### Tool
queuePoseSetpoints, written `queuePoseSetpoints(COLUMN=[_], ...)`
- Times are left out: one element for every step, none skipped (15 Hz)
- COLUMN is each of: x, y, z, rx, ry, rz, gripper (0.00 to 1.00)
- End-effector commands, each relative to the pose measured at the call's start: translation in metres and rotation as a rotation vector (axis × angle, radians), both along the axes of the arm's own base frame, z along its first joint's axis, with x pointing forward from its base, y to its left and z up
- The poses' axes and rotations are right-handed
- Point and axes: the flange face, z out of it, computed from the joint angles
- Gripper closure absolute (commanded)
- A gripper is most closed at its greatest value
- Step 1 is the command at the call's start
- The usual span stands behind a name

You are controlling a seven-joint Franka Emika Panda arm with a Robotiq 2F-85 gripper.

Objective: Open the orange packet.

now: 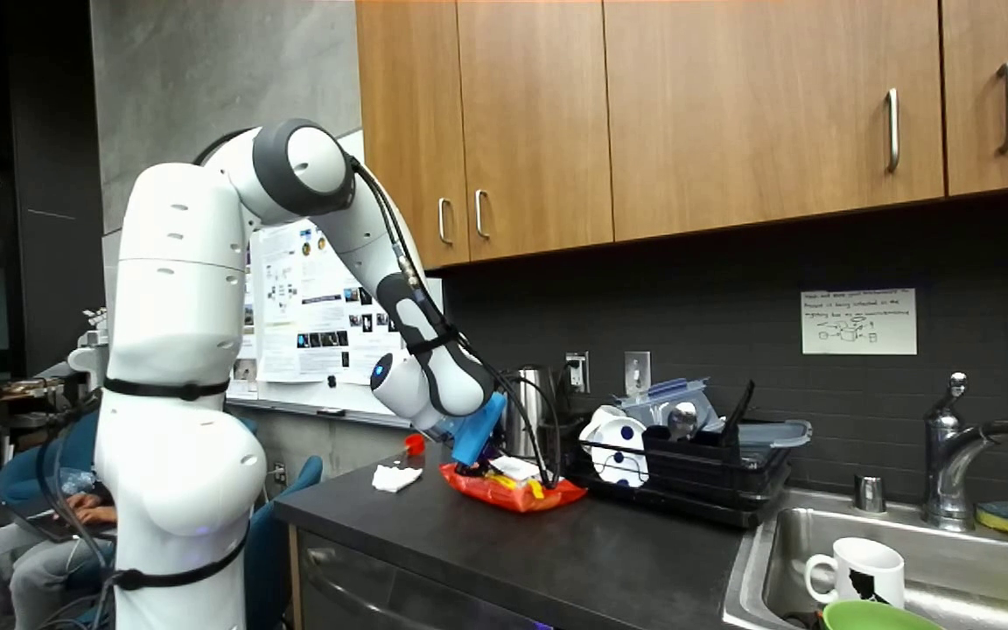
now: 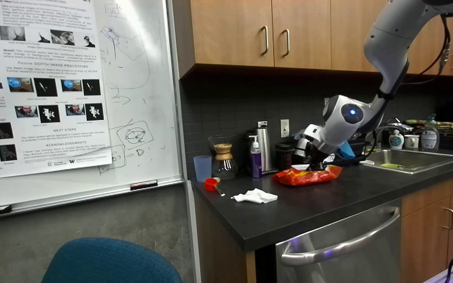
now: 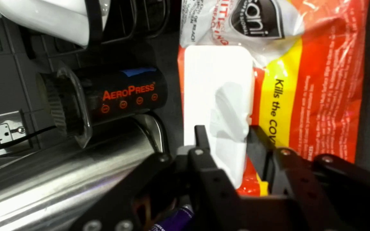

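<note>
One glossy orange-red plastic packet (image 3: pixel 329 96) under one black two-fingered gripper (image 3: pixel 228 141)

In the wrist view the packet fills the upper right of the frame, printed partly yellow and carrying one rectangular white plastic lid (image 3: pixel 214 67). The gripper occupies the bottom, its two fingers (image 3: pixel 260 141) spread apart and grasping nothing: one stands over the lid, the other just beside the lid's right long edge. Whether either finger touches the lid cannot be told. One black cylinder with orange-red lettering (image 3: pixel 127 91) shows left of centre.

In both exterior views the packet lies on one flat dark-grey countertop (image 1: pixel 626 560). In an exterior view it sits just below the middle of the frame, with one black dish rack (image 1: pixel 696 472) to its right and one white mug with a black print (image 1: pixel 858 569) in one stainless-steel sink (image 1: pixel 749 569) at the lower right; four silver bar handles (image 1: pixel 893 131) show on the brown wooden cupboards (image 1: pixel 766 105) along the top. In an exterior view it sits right of centre, and mid-frame lie one crumpled white sheet (image 2: pixel 255 195) and one round red plastic scoop (image 2: pixel 210 184); behind the scoop stand one translucent blue cup (image 2: pixel 203 169) and one waisted glass carafe with a wooden collar (image 2: pixel 223 154). One purple bottle with a white pump (image 2: pixel 256 163) stands just beyond the packet's left end.
</note>
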Motion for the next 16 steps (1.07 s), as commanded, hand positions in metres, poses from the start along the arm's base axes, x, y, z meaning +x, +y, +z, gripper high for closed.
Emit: queuePoseSetpoints(x=[0.0052,0.0050,0.0046,0.0045,0.0042,0.0042,0.0040,0.0040,0.0033,0.0023,0.0016,0.0012,0.0009,0.0006,0.0009,0.0015], y=[0.0004,0.0005,0.0008,0.0010,0.0011,0.0014,0.0016,0.0017,0.0015,0.0015,0.0014,0.0016,0.0018,0.0025,0.0034,0.0041], z=[0.0036,0.0036,0.0037,0.0037,0.0039,0.0041,0.0042,0.0045,0.0047,0.0050,0.0056,0.0066,0.0077,0.0092,0.0110,0.0125], rx=[-0.014,-0.015,-0.015,-0.016,-0.017,-0.017,-0.020,-0.022,-0.026,-0.030,-0.036,-0.040,-0.045,-0.052,-0.058,-0.064], ry=[0.001,0.002,0.003,0.004,0.004,0.005,0.007,0.007,0.012,0.018,0.019,0.022,0.023,0.022,0.017,0.013], rz=[0.025,0.026,0.028,0.029,0.030,0.032,0.034,0.036,0.038,0.042,0.045,0.050,0.054,0.060,0.064,0.067], gripper=[0.94,0.99,1.00,1.00,1.00,0.99,0.99,1.00,1.00,1.00,1.00,1.00,1.00,1.00,1.00,1.00])
